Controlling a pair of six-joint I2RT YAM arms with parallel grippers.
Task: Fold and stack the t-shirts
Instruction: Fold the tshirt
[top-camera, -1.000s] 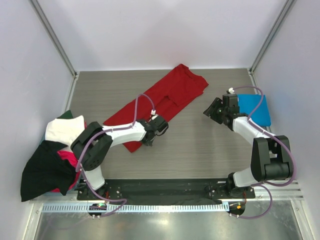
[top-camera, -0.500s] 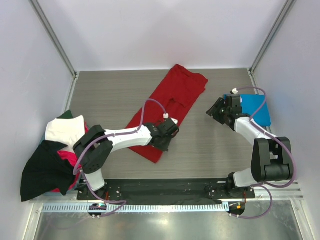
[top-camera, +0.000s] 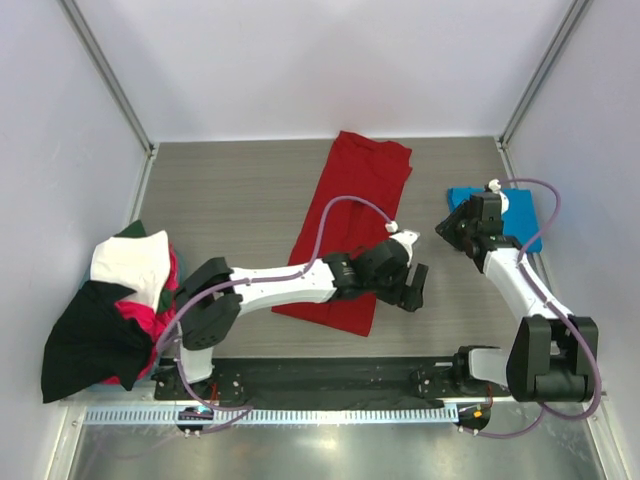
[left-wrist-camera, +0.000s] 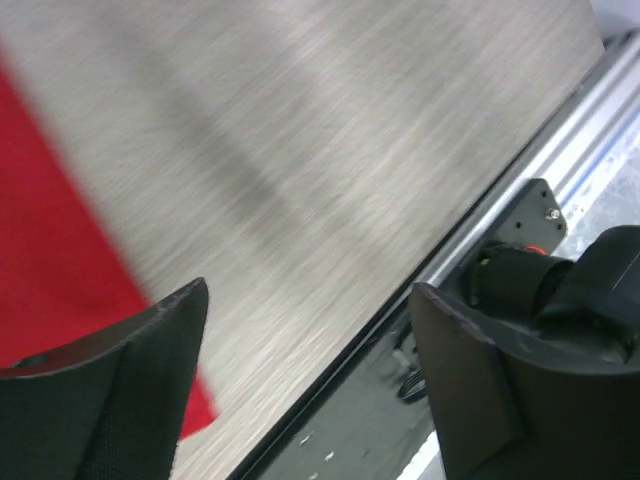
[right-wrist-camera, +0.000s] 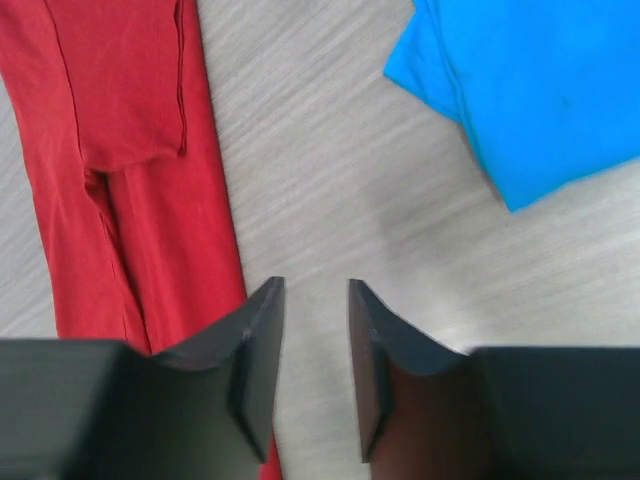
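The deep red t-shirt (top-camera: 350, 225) lies flat as a long folded strip, running from the table's far middle toward the near edge. My left gripper (top-camera: 411, 285) hovers just right of its near corner, jaws wide open and empty. In the left wrist view a red edge (left-wrist-camera: 60, 250) shows beside the left finger (left-wrist-camera: 120, 380). The bright blue t-shirt (top-camera: 522, 215) lies folded at the right edge. My right gripper (top-camera: 452, 226) is beside it, over bare table between both shirts. Its jaws (right-wrist-camera: 315, 290) stand a narrow gap apart with nothing in them. Red t-shirt (right-wrist-camera: 120, 150) and blue t-shirt (right-wrist-camera: 530, 90) flank it.
A heap of black, white and magenta shirts (top-camera: 105, 305) sits at the table's left edge. White walls enclose the table on three sides. The black base plate (top-camera: 330, 380) and metal rail run along the near edge; the right arm's base (left-wrist-camera: 560, 290) shows in the left wrist view.
My left arm swept right, dragging the red shirt's near end so the strip lies straighter, then opened and let go. My right gripper drew back toward the blue shirt and narrowed its jaws.
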